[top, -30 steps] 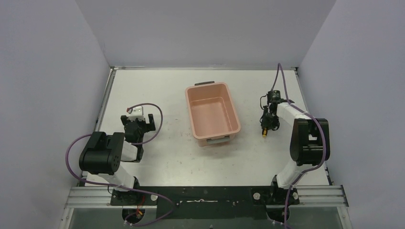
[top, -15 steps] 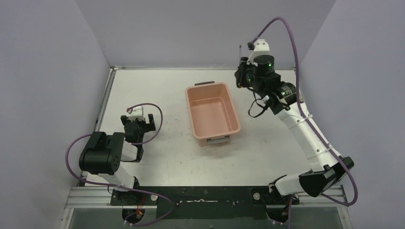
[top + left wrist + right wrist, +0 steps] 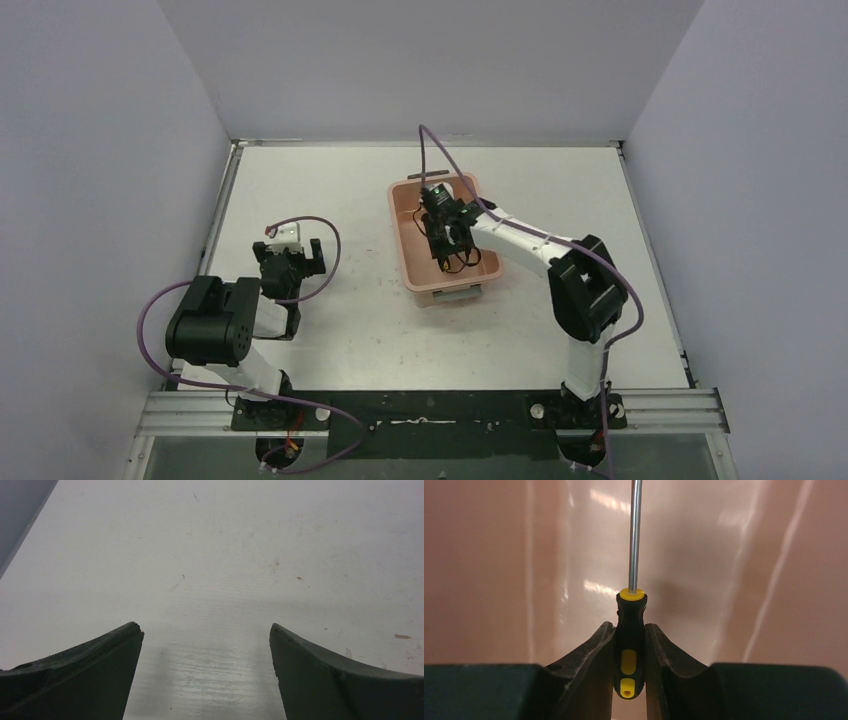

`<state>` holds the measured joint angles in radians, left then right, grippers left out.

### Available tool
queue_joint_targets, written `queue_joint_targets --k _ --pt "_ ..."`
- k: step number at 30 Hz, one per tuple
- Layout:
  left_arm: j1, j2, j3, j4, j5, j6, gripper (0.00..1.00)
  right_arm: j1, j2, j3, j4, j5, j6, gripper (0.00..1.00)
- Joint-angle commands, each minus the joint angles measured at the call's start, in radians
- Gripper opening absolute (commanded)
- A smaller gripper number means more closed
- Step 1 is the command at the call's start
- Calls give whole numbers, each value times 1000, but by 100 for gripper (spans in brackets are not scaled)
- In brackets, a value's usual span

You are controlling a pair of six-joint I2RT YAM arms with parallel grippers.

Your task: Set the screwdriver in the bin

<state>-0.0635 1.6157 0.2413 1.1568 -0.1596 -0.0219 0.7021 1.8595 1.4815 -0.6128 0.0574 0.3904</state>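
Note:
The salmon-pink bin [image 3: 480, 222] stands in the middle of the table, its dark handle at the far end. My right gripper [image 3: 441, 240] is inside the bin, low over its floor. In the right wrist view it [image 3: 630, 630] is shut on the black handle of the screwdriver [image 3: 630, 620], whose yellow collar and thin metal shaft point forward over the pink floor [image 3: 724, 555]. My left gripper [image 3: 290, 262] rests at the left of the table, open and empty; its view shows its open fingers [image 3: 90, 670] over bare table.
The bin's pale label [image 3: 455, 293] faces the near side. Grey walls enclose the white table [image 3: 340, 190] at left, back and right. A purple cable loops by the left arm [image 3: 330, 240].
My right arm lifted the screwdriver from the table right of the bin, swung high toward the back, then came down into the bin. The left arm has not moved.

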Motion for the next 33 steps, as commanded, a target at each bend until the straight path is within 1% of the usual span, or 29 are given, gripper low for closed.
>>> queue_joint_targets --k 1,10,11,14,20,24,29,33 --pt "2 -5 13 54 3 -6 97 36 14 -34 14 -6 39 0" --pt "2 -5 13 54 3 -6 97 35 124 -92 49 36 80 1" --pt "2 -5 13 54 3 -6 97 34 130 -95 52 36 81 6" --pt "2 -5 13 55 3 -6 97 35 144 -89 43 45 81 29" --pt "2 -5 13 55 3 -6 97 34 112 -26 -12 82 67 58" --pt "2 -5 13 54 3 -7 97 34 63 93 -92 119 42 73" --pt "2 -4 13 55 3 -7 97 31 -29 238 -182 172 -13 99" --pt "2 -5 13 54 3 -6 97 -4 -138 284 -180 191 -52 100"
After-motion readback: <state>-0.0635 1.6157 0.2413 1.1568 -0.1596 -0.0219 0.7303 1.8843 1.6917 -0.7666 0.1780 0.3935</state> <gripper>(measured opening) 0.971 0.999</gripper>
